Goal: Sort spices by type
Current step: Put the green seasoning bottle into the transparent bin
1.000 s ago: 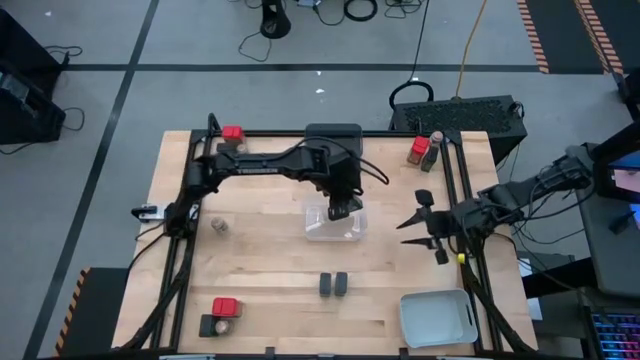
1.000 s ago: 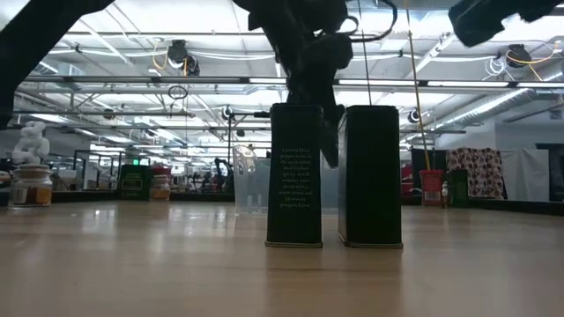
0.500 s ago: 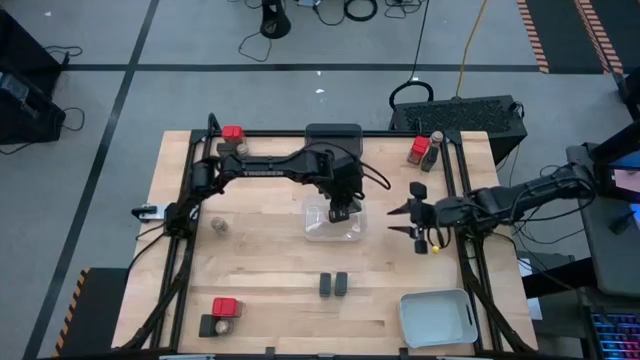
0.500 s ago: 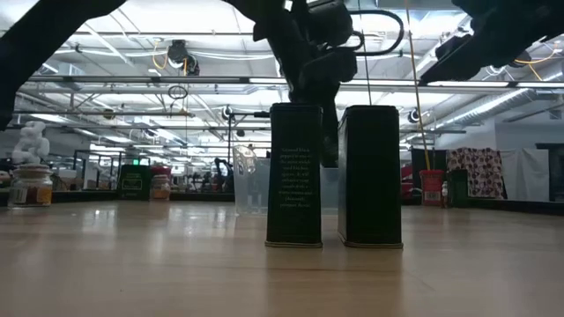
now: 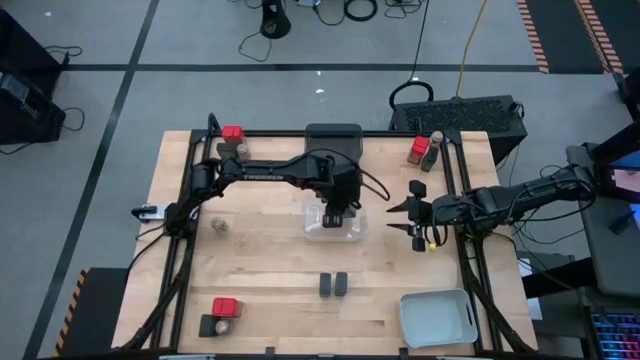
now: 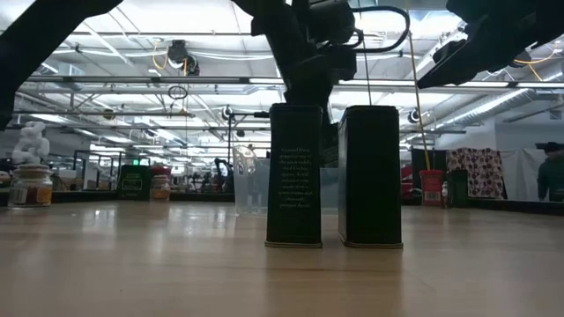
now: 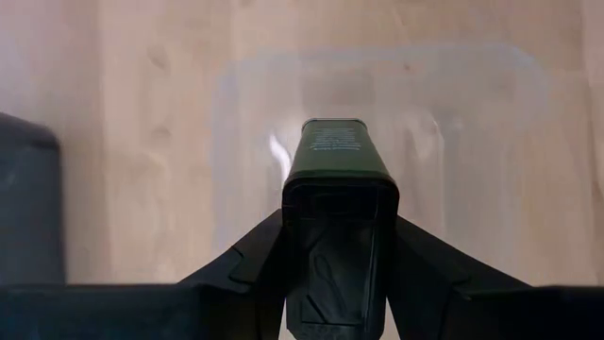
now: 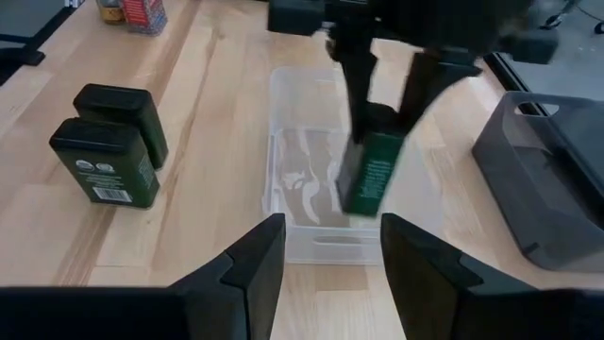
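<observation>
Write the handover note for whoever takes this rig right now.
Left gripper: jaws shut on a black tin, held over the clear tray.
Right gripper: jaws open, empty, beside that tray.
Done: nothing lies sorted in a tray yet.
Left: two black tins at the near middle; red-topped and jar spices at three table corners; pale grey tray and dark grey tray unfilled.

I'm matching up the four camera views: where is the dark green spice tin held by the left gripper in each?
High: hidden under the left gripper.
Low: not distinguishable.
Left wrist: dark green spice tin, centre, between the fingers.
Right wrist: centre.
Shared landmark: clear plastic tray beneath it.
</observation>
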Tool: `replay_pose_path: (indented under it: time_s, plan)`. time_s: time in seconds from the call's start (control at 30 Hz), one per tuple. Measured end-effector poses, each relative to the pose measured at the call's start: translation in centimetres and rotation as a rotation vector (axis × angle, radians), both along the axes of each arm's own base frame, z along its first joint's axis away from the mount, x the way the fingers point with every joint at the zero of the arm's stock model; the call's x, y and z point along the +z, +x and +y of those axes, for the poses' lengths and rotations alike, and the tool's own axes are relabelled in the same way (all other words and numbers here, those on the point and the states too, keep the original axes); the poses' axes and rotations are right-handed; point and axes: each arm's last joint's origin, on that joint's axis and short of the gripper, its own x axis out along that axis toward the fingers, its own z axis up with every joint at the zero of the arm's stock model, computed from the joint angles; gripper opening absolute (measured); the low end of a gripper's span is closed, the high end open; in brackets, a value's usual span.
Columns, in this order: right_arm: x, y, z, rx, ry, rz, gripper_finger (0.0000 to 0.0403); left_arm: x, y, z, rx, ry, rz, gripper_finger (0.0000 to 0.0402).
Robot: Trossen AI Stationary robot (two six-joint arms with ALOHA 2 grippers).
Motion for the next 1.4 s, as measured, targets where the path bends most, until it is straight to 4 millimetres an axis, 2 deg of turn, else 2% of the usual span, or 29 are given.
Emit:
replay_pose_path:
  time_s: [0.17, 0.73, 1.07, 1.4]
  plan:
    - [0.0, 0.0, 0.0, 0.003, -0.006, 0.000, 0.0157, 0.4, -1.0, -0.4, -0.004, -0.003, 0.071, 0.0146]
    - [0.0, 0.0, 0.0, 0.003, -0.005, 0.003, 0.0157, -0.7, -2.6, -0.3, 0.012, 0.031, 0.255, 0.0146]
    - [0.0, 0.0, 0.0, 0.003, -0.007, 0.003, 0.0157, -2.0, -3.1, 0.6, 0.030, 0.052, 0.292, 0.0146]
    - [0.0, 0.0, 0.0, 0.004, -0.007, 0.003, 0.0157, -2.0, -2.9, 0.7, 0.018, 0.063, 0.269, 0.0146]
